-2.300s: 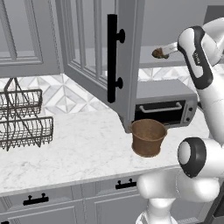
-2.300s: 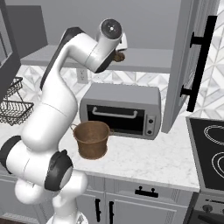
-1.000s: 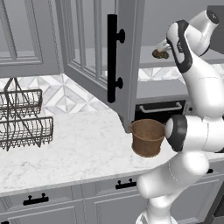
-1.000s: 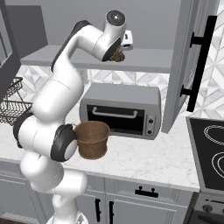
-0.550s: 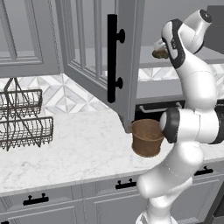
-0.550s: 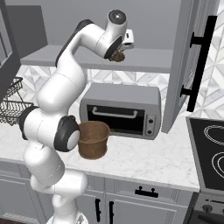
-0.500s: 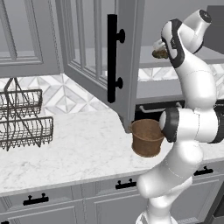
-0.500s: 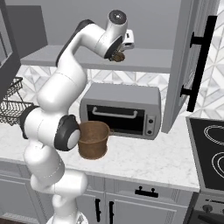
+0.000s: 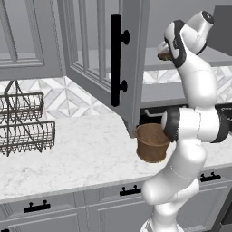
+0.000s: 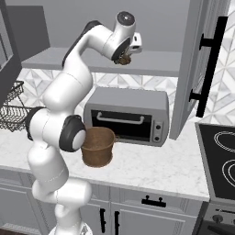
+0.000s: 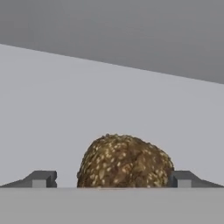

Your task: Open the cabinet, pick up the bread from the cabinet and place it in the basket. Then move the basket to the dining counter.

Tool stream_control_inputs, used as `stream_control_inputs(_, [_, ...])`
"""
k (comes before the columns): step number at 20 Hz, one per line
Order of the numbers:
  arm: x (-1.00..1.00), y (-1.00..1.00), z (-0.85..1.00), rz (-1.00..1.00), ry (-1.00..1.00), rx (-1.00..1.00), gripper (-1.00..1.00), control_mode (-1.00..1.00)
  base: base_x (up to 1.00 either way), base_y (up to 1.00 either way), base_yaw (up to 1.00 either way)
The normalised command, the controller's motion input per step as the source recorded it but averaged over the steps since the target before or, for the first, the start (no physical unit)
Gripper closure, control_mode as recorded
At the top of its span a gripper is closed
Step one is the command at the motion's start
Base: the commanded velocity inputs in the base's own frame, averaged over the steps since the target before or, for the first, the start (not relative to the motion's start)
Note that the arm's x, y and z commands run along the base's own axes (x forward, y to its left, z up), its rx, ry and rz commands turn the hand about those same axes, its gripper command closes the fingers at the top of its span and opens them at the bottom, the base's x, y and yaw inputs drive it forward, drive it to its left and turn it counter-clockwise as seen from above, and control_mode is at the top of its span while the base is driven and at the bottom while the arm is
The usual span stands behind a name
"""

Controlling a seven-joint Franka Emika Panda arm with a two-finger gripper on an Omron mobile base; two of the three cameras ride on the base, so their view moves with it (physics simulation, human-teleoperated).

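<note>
End effector (image 11: 111, 179) astride seeded bread (image 11: 124, 161), hand cam.

We see the cabinet (image 10: 202, 69) door swung wide, leaving its shelf open from the front, with bare grey shelf around the bread (image 11: 124, 162) and room on each side where the spread fingertips (image 11: 41, 178) stand. Below, the toaster oven (image 10: 126, 115) sits just behind the basket (image 10: 97, 146), whose open mouth is unobstructed from above, and bare marble counter (image 9: 77, 154) lies between it and the wire rack (image 9: 25, 129).
</note>
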Motion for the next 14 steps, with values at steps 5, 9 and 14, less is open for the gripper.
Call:
stream_control_inputs(5, [0.17, -0.02, -0.15, 0.00, 0.03, 0.00, -1.00, -1.00, 0.00, 0.00, 0.00])
stream_control_inputs(9, [0.11, -0.07, -0.17, 0.00, 0.01, 0.00, -1.00, -1.00, 0.00, 0.00, 0.00])
stream_control_inputs(14, [0.00, 0.00, -0.32, 0.00, 0.01, 0.00, 1.00, -1.00, 0.00, 0.00, 0.00])
